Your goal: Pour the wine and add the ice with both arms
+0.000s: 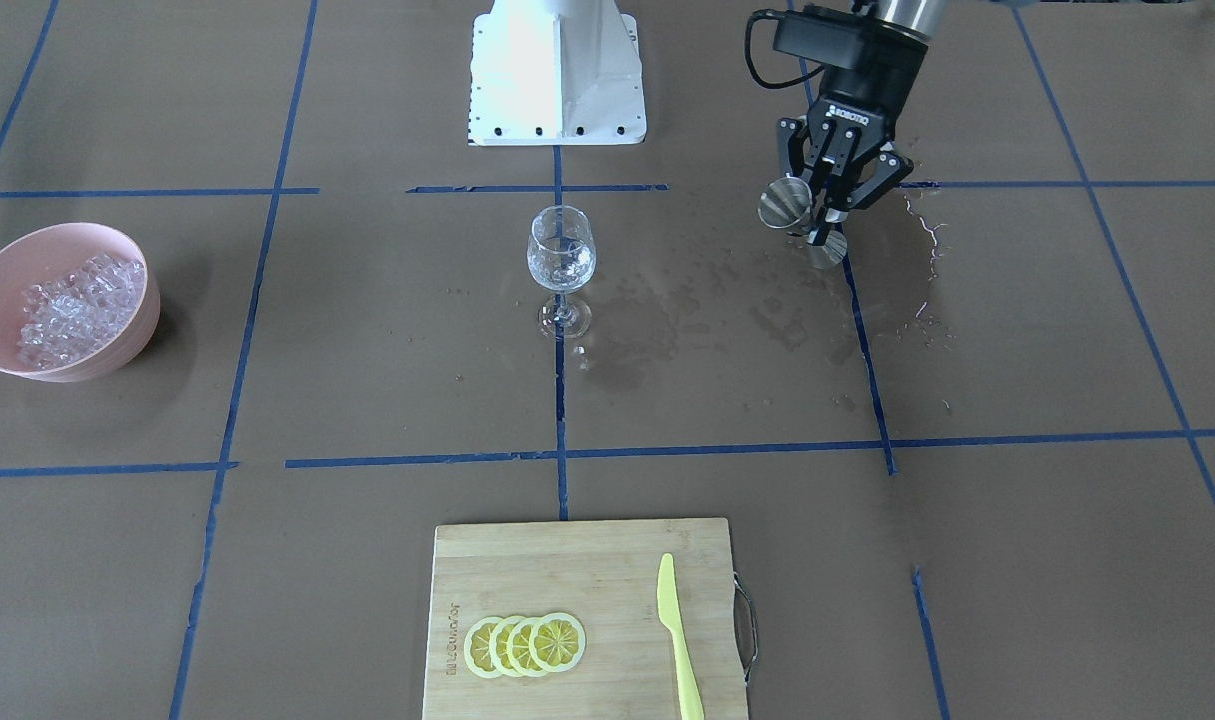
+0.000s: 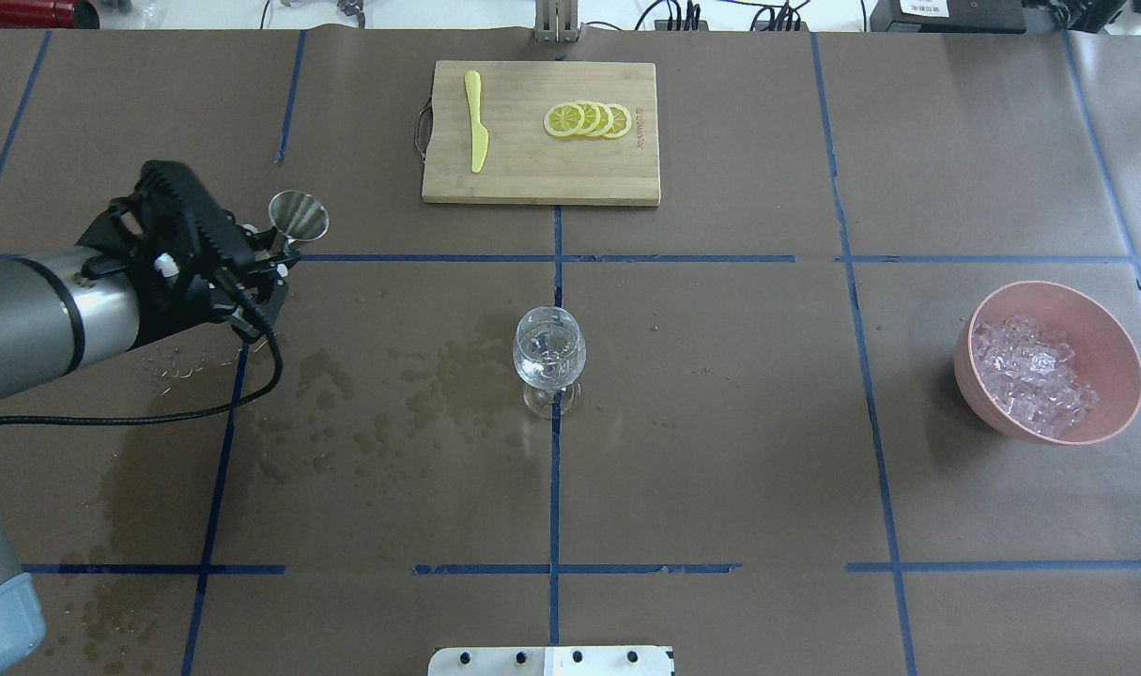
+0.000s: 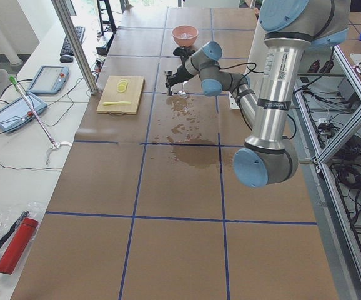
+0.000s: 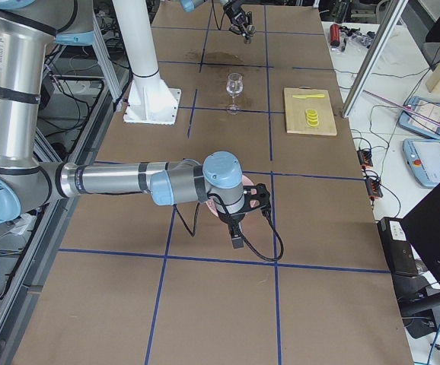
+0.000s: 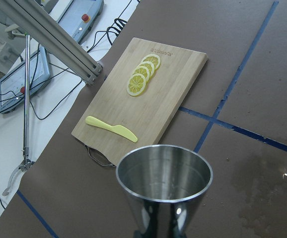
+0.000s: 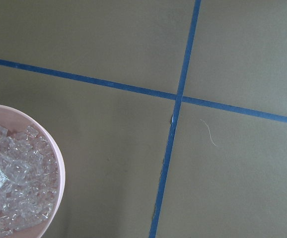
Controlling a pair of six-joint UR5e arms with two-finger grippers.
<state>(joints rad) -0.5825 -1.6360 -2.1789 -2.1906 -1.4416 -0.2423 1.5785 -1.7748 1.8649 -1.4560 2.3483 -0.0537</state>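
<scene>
– Wine (image 1: 561, 268): where is it now?
– A little clear liquid sits in the wine glass (image 2: 549, 352), which stands upright at the middle of the table (image 2: 720, 469) on a blue tape line. I can't tell if any ice is in it. A wet spill (image 2: 439, 371) spreads over the paper from the glass toward the table's left end.
– And the pouring arm?
– The left gripper (image 1: 825, 212) is clamped on a steel jigger (image 5: 163, 183), well apart from the glass. The wrist view shows its cup mouth-up and seemingly empty, so I'd judge the pour done.
– So ice is next?
– Likely. The ice (image 1: 77, 305) is heaped in a pink bowl (image 1: 127, 345) near the table's right end. The right gripper (image 4: 237, 236) hangs just beside that bowl, and its jaws are apart.
– What does the move call for?
– Centring over the heap, pinching one small slippery cube, then carrying it to the narrow glass mouth without knocking the stem.
</scene>
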